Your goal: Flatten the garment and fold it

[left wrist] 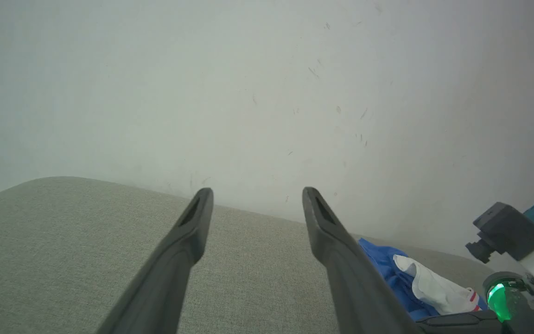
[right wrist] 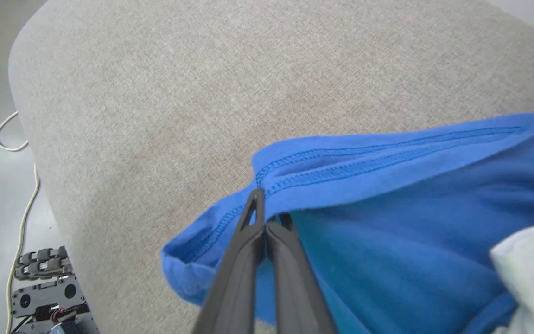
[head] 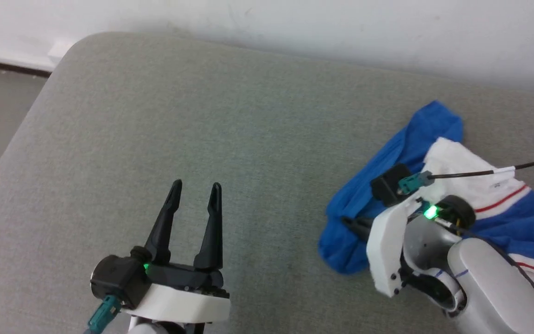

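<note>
Black-fingered left pincer [head: 196, 183], white wrist [head: 179, 307].

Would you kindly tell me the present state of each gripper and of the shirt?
Royal-blue jersey shirt with white sleeves: crumpled, unfolded, lying on the grey fabric cushion.
Left gripper with long dark fingers: open, empty, above the cushion.
Right gripper: shut on the shirt's blue hem.
</note>
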Available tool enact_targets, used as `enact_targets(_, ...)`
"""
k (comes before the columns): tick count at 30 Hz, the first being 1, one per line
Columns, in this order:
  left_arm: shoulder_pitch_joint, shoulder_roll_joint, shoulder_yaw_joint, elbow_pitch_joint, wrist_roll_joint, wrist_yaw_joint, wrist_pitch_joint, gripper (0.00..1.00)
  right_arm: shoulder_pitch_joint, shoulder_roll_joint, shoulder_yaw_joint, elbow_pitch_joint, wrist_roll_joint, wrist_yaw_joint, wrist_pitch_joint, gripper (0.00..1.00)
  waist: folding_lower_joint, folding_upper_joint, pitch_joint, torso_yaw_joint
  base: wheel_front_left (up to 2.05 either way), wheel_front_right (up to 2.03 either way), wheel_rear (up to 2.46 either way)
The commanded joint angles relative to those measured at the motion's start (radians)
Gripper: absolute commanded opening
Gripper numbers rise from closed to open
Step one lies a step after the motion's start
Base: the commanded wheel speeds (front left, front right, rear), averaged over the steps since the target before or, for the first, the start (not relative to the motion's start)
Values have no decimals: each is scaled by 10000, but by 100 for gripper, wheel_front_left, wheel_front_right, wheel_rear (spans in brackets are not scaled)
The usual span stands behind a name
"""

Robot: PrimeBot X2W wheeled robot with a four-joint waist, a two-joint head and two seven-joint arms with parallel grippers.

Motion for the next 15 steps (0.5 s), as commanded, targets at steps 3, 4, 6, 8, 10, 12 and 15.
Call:
enact_targets(3, 15, -16, 95, 46, 63, -62, -45, 100, 512, -233, 602, -964, 1053, -7, 633, 0, 0, -1, -391, -510, 0, 0, 0)
enact_targets(4, 23, -16, 114, 51, 65, -77, -45, 100, 742, -338, 759, -1253, 1376, -7, 879, 0, 0, -1, -410, -571, 0, 0, 0)
enact_targets(6, 32, -16, 124, 47, 51, -87, -45, 100, 1253, -652, 1194, -1893, 1988, -7, 1456, 0, 0, -1, -410, -664, 0, 0, 0)
enact_targets(8, 35, -16, 82, 27, 18, -77, -45, 100, 1808, -1066, 1496, -2492, 2506, -7, 1992, 0, 0, -1, -361, -722, 0, 0, 0)
enact_targets(10, 43, -16, 21, 10, -21, -62, -45, 100, 2373, -1551, 1634, -2986, 2939, -7, 2503, 0, 0, -1, -273, -754, 0, 0, 0)
enact_targets(12, 25, -16, -38, 31, -75, -54, -45, 100, 2856, -2078, 1628, -3353, 3229, -7, 2922, 0, 0, -1, -177, -755, 0, 0, 0)
enact_targets(15, -1, -16, -102, 70, -114, -40, -45, 100, 3283, -2628, 1324, -3661, 3189, -7, 3040, 0, 0, -1, -52, -753, 0, 0, 0)
